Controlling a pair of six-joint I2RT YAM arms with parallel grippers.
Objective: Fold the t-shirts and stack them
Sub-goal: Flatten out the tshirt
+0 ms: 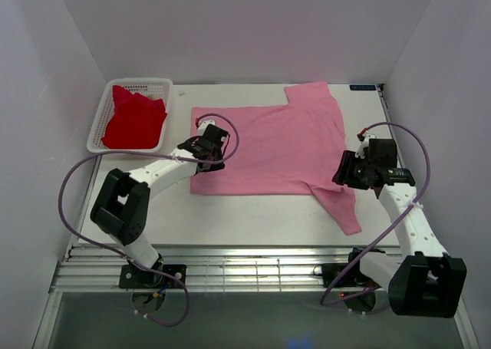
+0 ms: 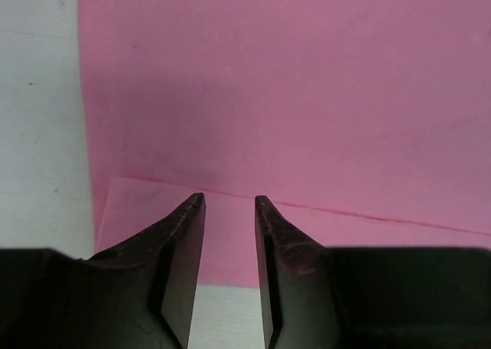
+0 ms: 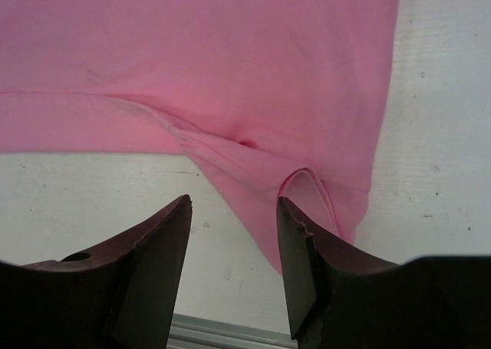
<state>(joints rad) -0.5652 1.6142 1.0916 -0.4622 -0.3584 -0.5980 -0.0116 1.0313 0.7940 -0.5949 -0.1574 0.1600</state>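
Note:
The light pink t-shirt [image 1: 268,146] lies spread flat on the white table, one sleeve at the far right and one sleeve [image 1: 343,207] at the near right. The red t-shirt [image 1: 134,120] lies bunched in the white mesh basket [image 1: 98,134] at the back left. My left gripper [image 1: 214,158] is open and empty, low over the pink shirt's near left corner; in the left wrist view [image 2: 229,203] a folded hem edge lies under the fingertips. My right gripper [image 1: 345,172] is open and empty over the near sleeve; its wrist view [image 3: 233,203] shows a raised fold at the sleeve's base [image 3: 311,192] by the right finger.
White walls close in the table on the left, back and right. The table's metal front rail [image 1: 253,276] runs along the near edge between the two arm bases. Purple cables loop from both arms.

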